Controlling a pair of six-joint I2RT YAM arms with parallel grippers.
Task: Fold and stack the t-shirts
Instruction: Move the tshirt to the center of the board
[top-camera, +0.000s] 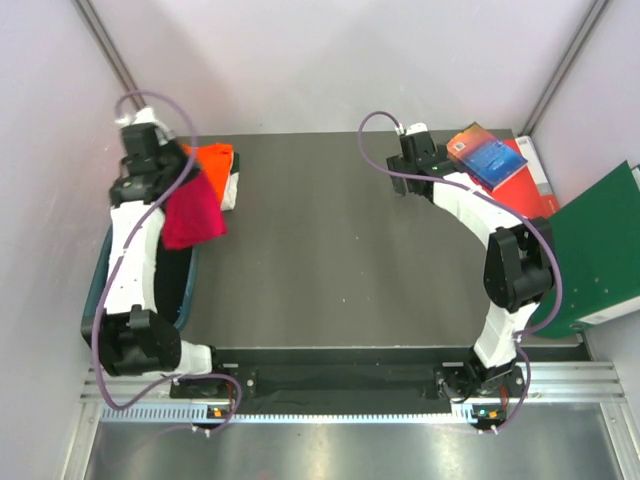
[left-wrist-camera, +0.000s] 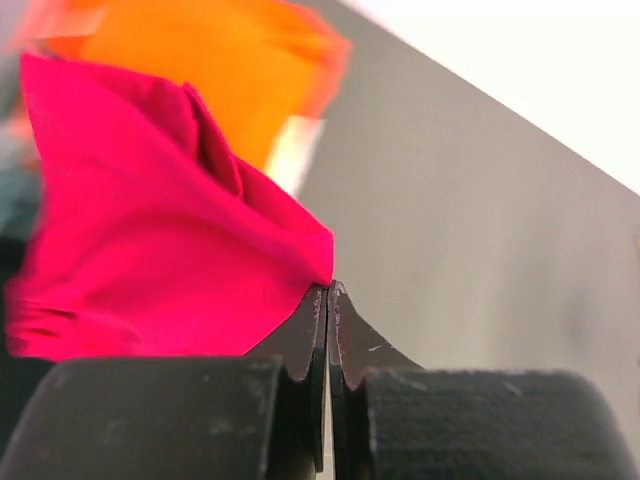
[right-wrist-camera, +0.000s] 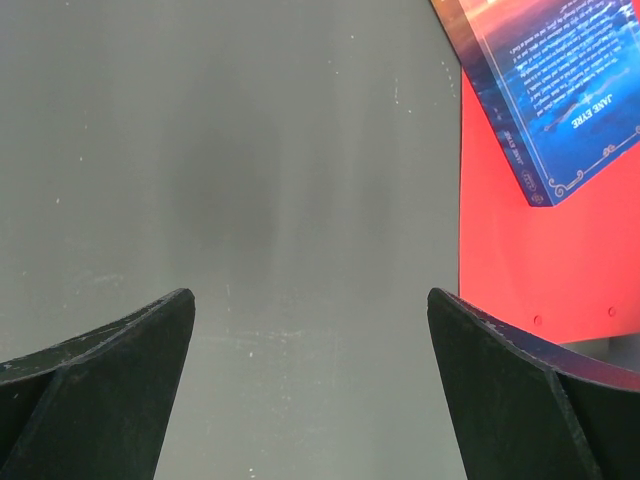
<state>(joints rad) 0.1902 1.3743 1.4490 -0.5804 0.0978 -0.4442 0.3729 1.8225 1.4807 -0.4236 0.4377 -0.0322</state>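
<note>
While the left gripper (left-wrist-camera: 328, 290) is pressed together pinching one crimson t-shirt (top-camera: 193, 212), dangling at the table's (top-camera: 340, 250) far-left corner, one orange t-shirt (top-camera: 212, 160) lies just behind it. The right gripper (right-wrist-camera: 310, 295) is spread wide beside two books, a blue book (top-camera: 487, 155) on a red book (top-camera: 535, 197). One green binder (top-camera: 600, 250) too.

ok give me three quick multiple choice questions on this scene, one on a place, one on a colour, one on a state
1. Where on the table does the orange t-shirt lie?
A. near right corner
B. far left
C. dead centre

2. What colour is the top book, lying on the red book?
A. blue
B. green
C. white

3. The left end effector is:
A. wide open
B. shut on nothing
C. shut on the red t-shirt

Answers:
1 B, the top view shows it at the far left.
2 A, a blue cover overlaps the red one.
3 C, its tips pinch red cloth.
</note>
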